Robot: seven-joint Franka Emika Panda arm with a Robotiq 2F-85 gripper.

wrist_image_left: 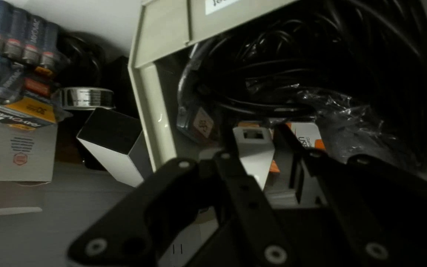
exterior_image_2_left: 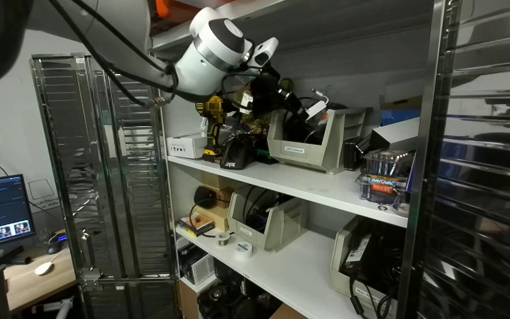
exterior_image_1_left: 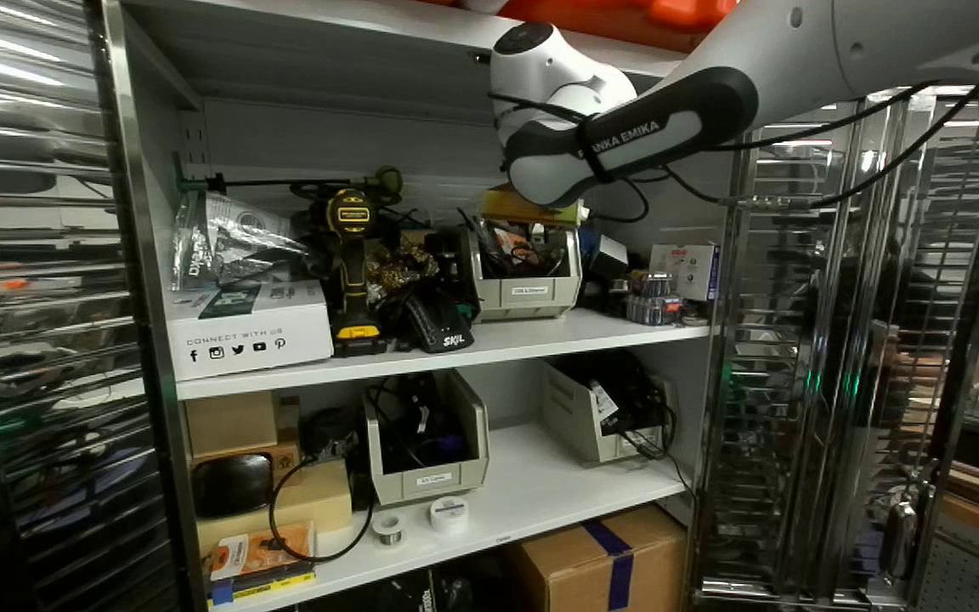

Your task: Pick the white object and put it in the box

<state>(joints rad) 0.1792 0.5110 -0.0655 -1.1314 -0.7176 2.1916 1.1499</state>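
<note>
The white object is a small adapter with a port in its end. It sits tilted between my two fingertips in the wrist view. In an exterior view the white adapter shows above the bin, its short cable sticking up. My gripper, also visible in that view, is narrowed on the adapter; the contact on its far side is dim. The box is a grey open bin labelled for USB and Ethernet, below my fingers. The bin also shows in an exterior view, where the gripper is hidden behind the arm.
Black cables and plastic wrap fill the bin. Battery packs and a black-and-white box stand beside it. A drill stands on the shelf's opposite side. A shelf panel hangs above, and metal cabinet doors flank the opening.
</note>
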